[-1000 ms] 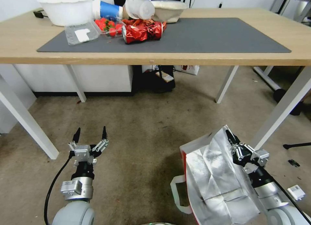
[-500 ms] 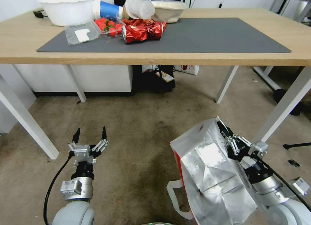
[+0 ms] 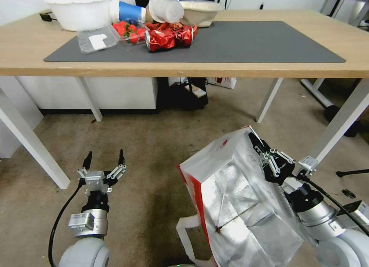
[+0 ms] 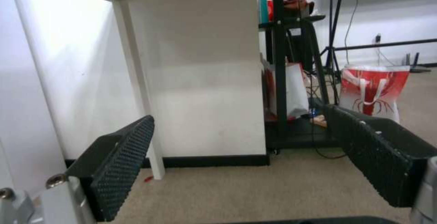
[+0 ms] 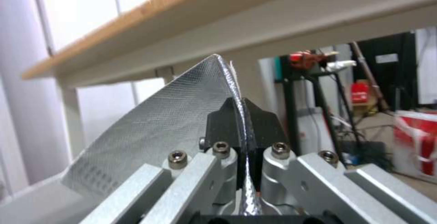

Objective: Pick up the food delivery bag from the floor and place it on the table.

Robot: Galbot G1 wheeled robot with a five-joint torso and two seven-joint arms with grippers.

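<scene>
My right pincer (image 3: 256, 144) is clamped tight on the top edge of the food delivery bag (image 3: 238, 197), its two black fingertips (image 5: 227, 121) pressed together with the foil-lined rim between them. The bag hangs from that grip, tilted, near me on the right and below the desk's front edge. Its mouth gapes toward me, showing creased silver foil lining; the outside is white with a red side panel, a small round red logo sits near the top, and a white strap handle (image 3: 188, 236) droops at its lower left. I cannot tell whether its bottom touches the floor (image 3: 161, 151).

My left pincer (image 3: 103, 161) hangs low on the near left above the carpet, spread wide, holding nothing.

The floor is worn greyish-brown carpet with dark stains. The desk (image 3: 23, 47) is light wood on white legs, with a dark grey mat (image 3: 250, 40); at the mat's far left lie a white bowl (image 3: 78, 9), strawberries (image 3: 127, 29) and a crushed red drink can.
</scene>
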